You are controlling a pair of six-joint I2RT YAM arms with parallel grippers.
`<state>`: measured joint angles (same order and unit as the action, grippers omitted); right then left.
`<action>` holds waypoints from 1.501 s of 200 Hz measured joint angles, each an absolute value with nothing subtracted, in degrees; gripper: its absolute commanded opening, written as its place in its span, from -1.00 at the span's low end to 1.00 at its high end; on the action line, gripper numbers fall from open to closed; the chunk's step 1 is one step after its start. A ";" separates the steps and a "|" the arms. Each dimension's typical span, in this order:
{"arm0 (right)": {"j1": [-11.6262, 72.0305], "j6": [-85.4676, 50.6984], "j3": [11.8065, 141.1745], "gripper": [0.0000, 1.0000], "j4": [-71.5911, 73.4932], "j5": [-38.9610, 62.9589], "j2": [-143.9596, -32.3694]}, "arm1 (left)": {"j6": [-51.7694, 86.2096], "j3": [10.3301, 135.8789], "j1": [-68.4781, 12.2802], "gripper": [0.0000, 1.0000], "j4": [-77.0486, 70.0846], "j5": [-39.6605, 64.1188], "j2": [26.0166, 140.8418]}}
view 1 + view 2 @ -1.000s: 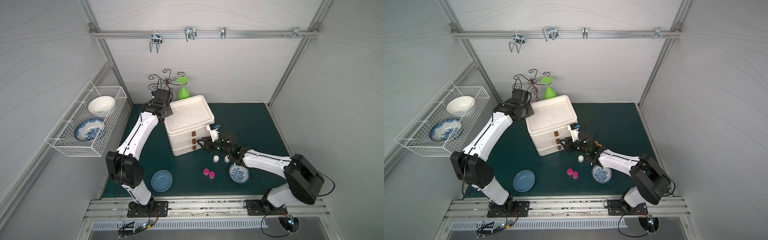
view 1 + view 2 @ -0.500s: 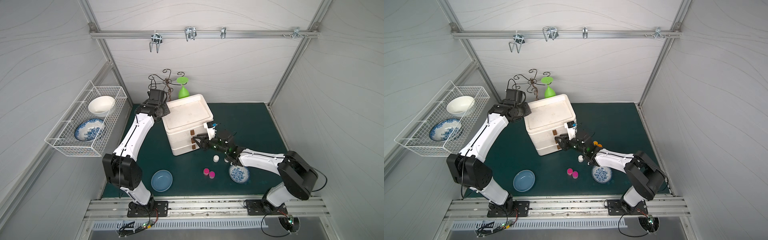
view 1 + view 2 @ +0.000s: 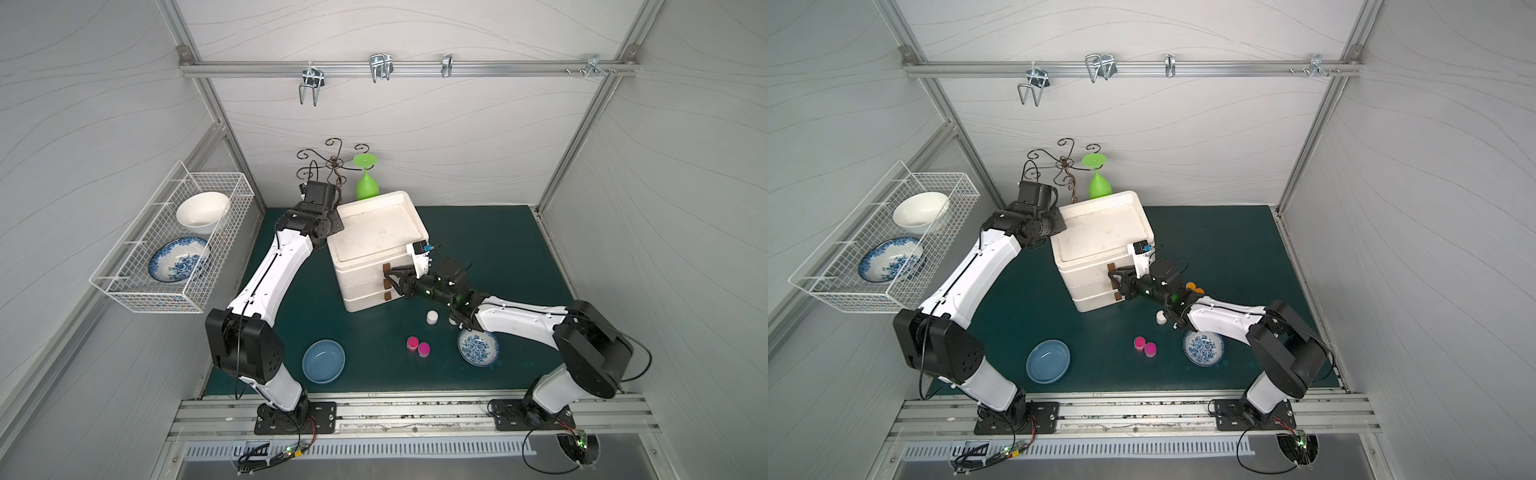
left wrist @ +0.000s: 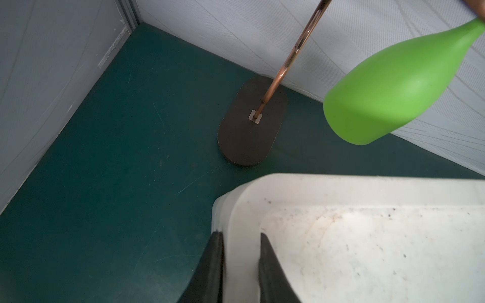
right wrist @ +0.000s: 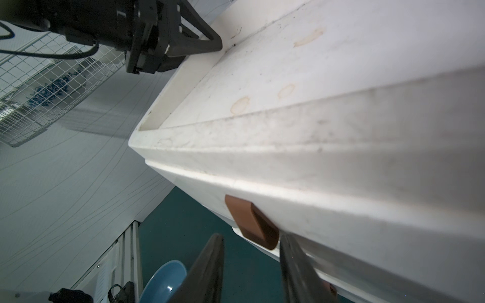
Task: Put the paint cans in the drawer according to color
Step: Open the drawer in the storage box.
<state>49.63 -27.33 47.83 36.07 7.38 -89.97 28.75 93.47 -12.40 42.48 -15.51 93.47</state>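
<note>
The white three-drawer unit stands at the back of the green mat. My left gripper is shut on the rim of its top at the back left corner. My right gripper is at the unit's front, open, with the upper brown handle just at its fingertips. On the mat lie a white paint can, a second white one half hidden by the right arm, and two magenta ones. Two orange cans show behind the right wrist.
A blue bowl sits near the front and a blue-patterned dish lies under my right forearm. A green goblet hangs upside down on the metal rack behind the unit. The wire basket on the left wall holds two bowls.
My right gripper has moved in to the drawer front and its jaws have narrowed around the handle. The left gripper has stayed shut on the unit's rim.
</note>
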 measured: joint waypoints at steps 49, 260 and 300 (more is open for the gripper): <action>50.87 -27.62 50.26 -0.34 34.98 5.56 -91.72 | 28.77 92.97 -13.15 -1.00 41.95 -17.26 93.34; 54.89 -28.16 46.48 -1.00 30.72 -0.19 -86.13 | 28.77 92.16 -14.00 -1.00 41.06 -18.96 93.01; 57.54 -28.21 42.76 -1.00 26.89 -2.37 -79.99 | 28.77 92.14 -14.00 -1.00 41.01 -19.14 93.01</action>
